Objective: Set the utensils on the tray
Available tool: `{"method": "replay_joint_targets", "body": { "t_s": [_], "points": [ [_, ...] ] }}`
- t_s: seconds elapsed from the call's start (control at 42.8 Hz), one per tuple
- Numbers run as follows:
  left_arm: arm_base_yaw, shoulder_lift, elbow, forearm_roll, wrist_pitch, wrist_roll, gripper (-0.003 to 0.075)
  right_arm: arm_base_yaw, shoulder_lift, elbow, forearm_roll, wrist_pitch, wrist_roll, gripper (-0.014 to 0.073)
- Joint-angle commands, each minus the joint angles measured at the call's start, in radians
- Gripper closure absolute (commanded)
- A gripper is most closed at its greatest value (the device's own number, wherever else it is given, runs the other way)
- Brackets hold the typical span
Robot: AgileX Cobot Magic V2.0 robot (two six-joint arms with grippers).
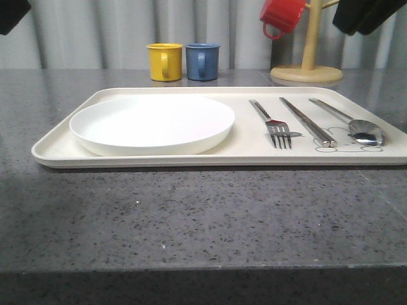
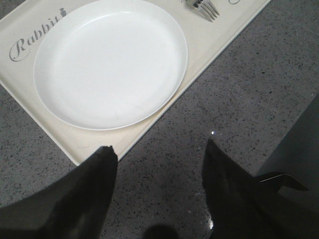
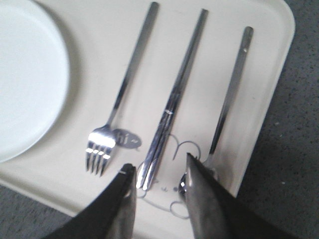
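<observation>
A cream tray (image 1: 56, 150) lies across the grey counter. On its left half sits the round white plate (image 1: 152, 124). To the right, side by side, lie the fork (image 1: 273, 124), the chopsticks (image 1: 309, 122) and the spoon (image 1: 357, 126). My right gripper (image 3: 159, 162) hovers open above the tray (image 3: 259, 74), over the chopsticks' (image 3: 177, 89) near ends, with the fork (image 3: 119, 94) and the spoon (image 3: 230, 94) to either side; the spoon's bowl is partly hidden by a finger. My left gripper (image 2: 158, 147) is open and empty over bare counter beside the tray's corner (image 2: 84, 149), close to the plate (image 2: 109, 62).
A yellow mug (image 1: 165, 61) and a blue mug (image 1: 203, 61) stand behind the tray. A red mug (image 1: 283, 16) hangs on a wooden mug tree (image 1: 307, 71) at the back right. Speckled counter (image 1: 203, 216) stretches in front of the tray. Dark arm parts (image 1: 369, 16) hang at the upper corners.
</observation>
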Motion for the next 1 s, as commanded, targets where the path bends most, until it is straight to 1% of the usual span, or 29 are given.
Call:
{"method": "replay_joint_targets", "body": {
  "t_s": [0.0,0.257,0.537,0.677,0.888,0.981],
  "points": [
    [-0.007,-0.012,-0.026,0.004,-0.061,-0.010,0.0332,0.023,-0.152,0.049,0.004,-0.019,-0.029,0.0316],
    [-0.007,-0.012,-0.026,0.004,-0.061,-0.010,0.0332,0.044,-0.534,0.255,0.004,-0.017,-0.074,0.0316],
    [-0.007,-0.012,-0.026,0.004,-0.061,-0.010,0.0332,0.044,-0.912,0.368,0.004,-0.015,-0.070,0.0316],
    [-0.007,-0.012,-0.026,0.004,-0.063,-0.010,0.0332,0.044,-0.986,0.395,0.005,-0.015,-0.056,0.0316],
    [-0.007,-0.012,-0.026,0.004,-0.065,-0.010,0.0332,0.044,-0.984,0.398,0.005,-0.011,-0.056,0.0316],
    [-0.007,-0.012,-0.026,0.004,-0.065,-0.010,0.0332,0.044,-0.984,0.398,0.005,-0.011,-0.016,0.0321]
  ]
}}
